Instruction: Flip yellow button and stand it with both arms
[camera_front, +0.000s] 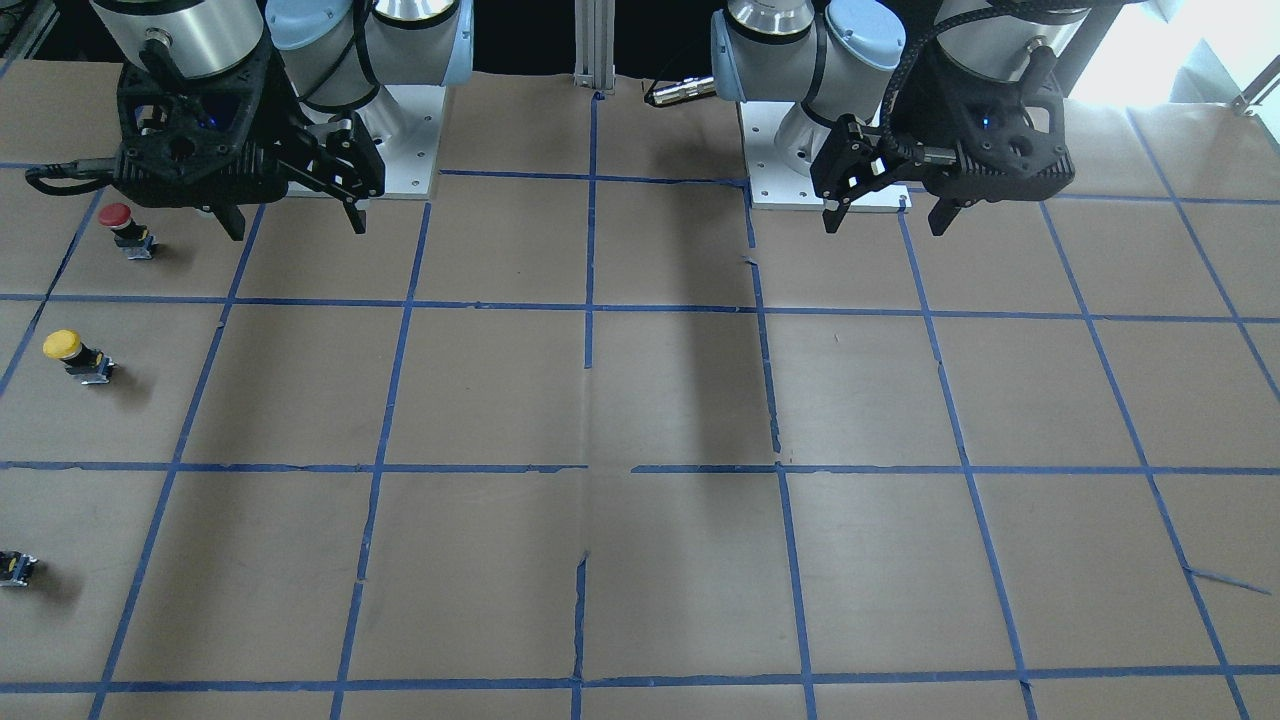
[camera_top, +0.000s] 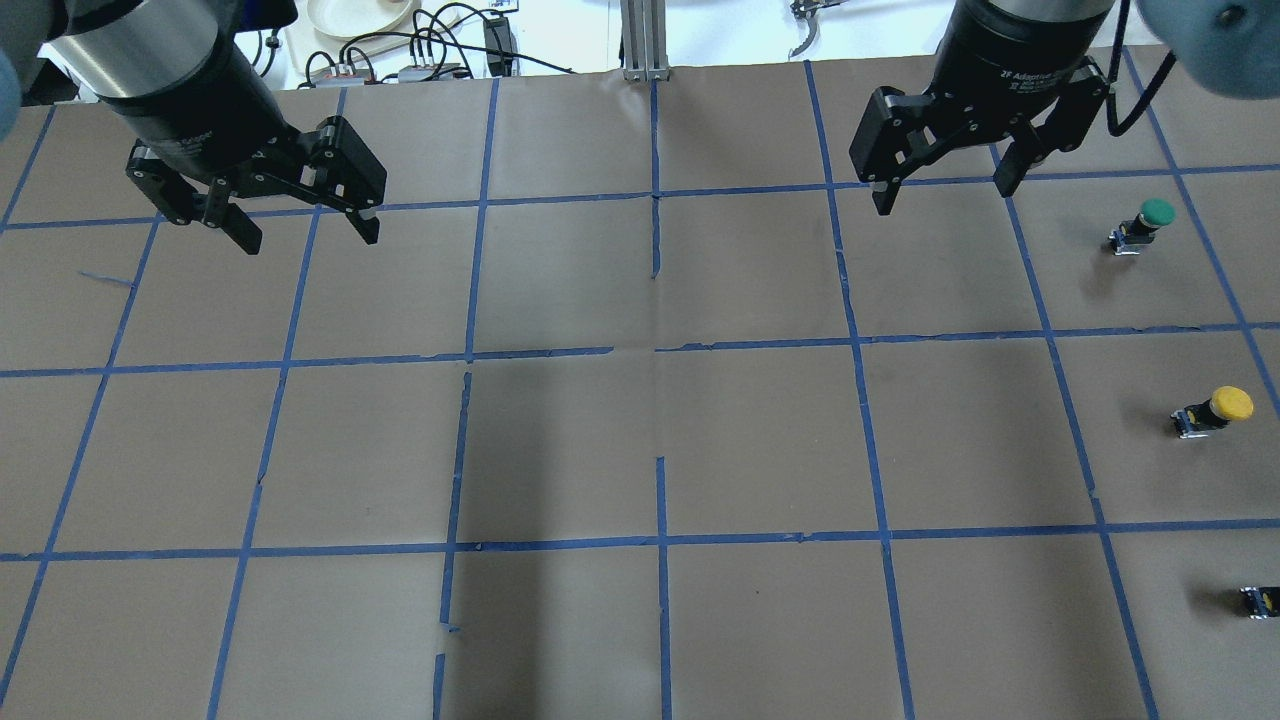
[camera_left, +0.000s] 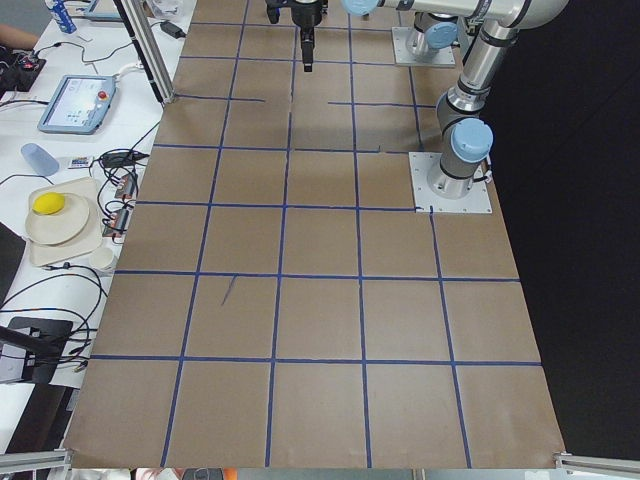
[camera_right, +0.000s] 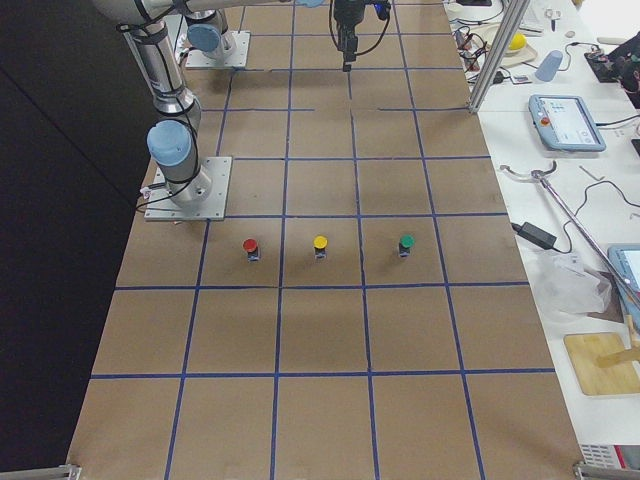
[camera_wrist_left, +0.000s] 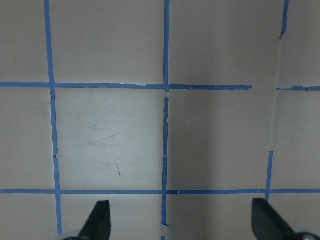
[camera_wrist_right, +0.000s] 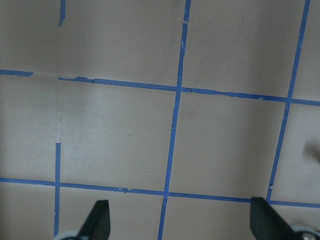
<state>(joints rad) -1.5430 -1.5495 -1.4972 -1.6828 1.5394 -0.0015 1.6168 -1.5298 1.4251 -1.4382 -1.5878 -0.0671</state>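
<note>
Overhead exterior: yellow button (camera_top: 1212, 411) well apart from right end effector (camera_top: 942, 195)

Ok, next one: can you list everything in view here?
table: one, brown paper with a blue tape grid, under everything.
yellow button: one, yellow cap on a black body, middle of a row on the robot's right side.
red button: one, red cap, the row's end nearer the robot.
green button: one, green cap, the row's far end.
side bench: one, white, along the operators' edge, holding screens, cables and a plate.
left arm: one, silver-grey with light-blue caps.
right arm: one, same colours.
left gripper: one, black, open and empty, above the table.
right gripper: one, black, open and empty, above the table.
</note>
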